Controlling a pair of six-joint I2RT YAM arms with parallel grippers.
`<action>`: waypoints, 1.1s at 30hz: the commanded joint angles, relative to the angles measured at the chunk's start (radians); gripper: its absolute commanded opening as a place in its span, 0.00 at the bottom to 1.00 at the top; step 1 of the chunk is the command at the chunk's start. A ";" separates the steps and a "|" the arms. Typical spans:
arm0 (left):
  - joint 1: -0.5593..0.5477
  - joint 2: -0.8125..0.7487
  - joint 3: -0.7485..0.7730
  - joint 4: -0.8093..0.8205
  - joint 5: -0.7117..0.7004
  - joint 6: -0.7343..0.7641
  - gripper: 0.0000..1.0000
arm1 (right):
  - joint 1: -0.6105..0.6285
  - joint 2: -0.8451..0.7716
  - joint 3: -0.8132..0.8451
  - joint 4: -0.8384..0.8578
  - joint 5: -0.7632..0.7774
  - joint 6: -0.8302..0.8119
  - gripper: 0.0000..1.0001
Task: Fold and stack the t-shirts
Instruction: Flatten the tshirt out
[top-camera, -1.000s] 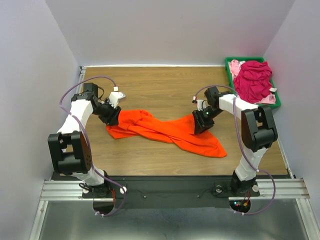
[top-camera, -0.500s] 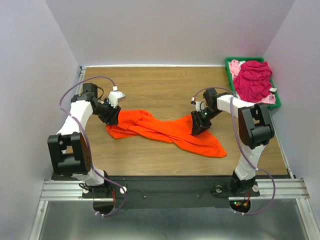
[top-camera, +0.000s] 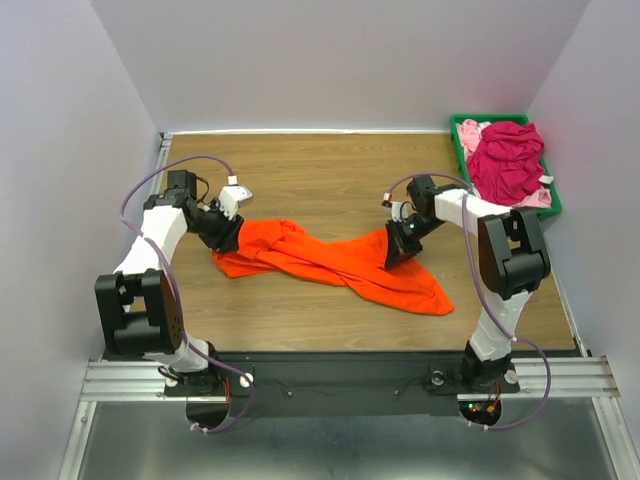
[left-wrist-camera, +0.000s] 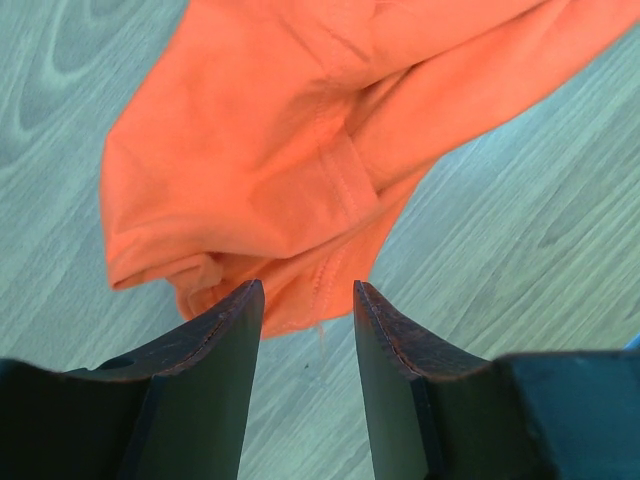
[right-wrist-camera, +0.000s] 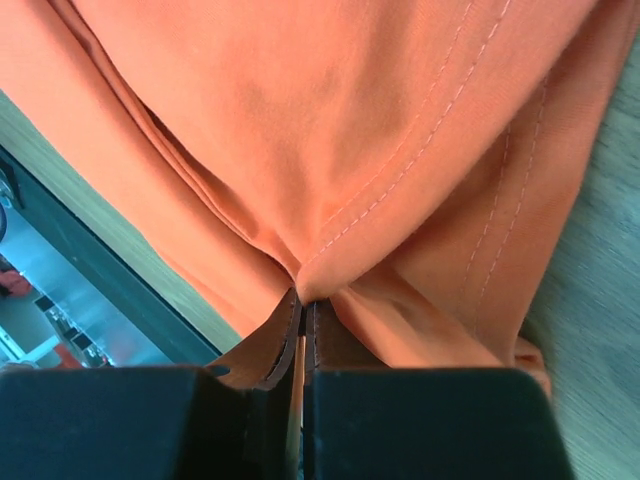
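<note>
Left hand (left-wrist-camera: 305, 290): released, jaws apart, low over the brown wood-grain worktop (top-camera: 330, 170). A hemmed edge of the bright orange cloth t-shirt (top-camera: 330, 262) lies just ahead of its fingertips with nothing between them; judged to be lined up for a grasp of that end. The shirt itself is crumpled and unfolded, lying as a twisted band from one hand to the other. Right hand (right-wrist-camera: 300, 300): clenched on a pinched ridge of the same shirt, cloth fanning away from the closed tips; judged so that the garment can be drawn out flat. Beyond and outward of the right hand, well apart: green plastic bin (top-camera: 457, 140), holding a magenta cloth t-shirt (top-camera: 508, 158) and a pale pink cloth t-shirt (top-camera: 470, 130), both unfolded.
</note>
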 joint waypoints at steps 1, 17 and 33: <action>-0.039 -0.092 -0.050 0.049 0.047 0.074 0.53 | 0.006 -0.055 0.046 0.008 0.006 0.011 0.01; -0.254 -0.319 -0.398 0.356 -0.243 0.275 0.64 | -0.005 -0.044 0.075 0.005 0.029 0.031 0.01; -0.231 -0.539 -0.665 0.637 -0.079 0.573 0.62 | -0.005 -0.030 0.078 0.005 0.038 0.039 0.01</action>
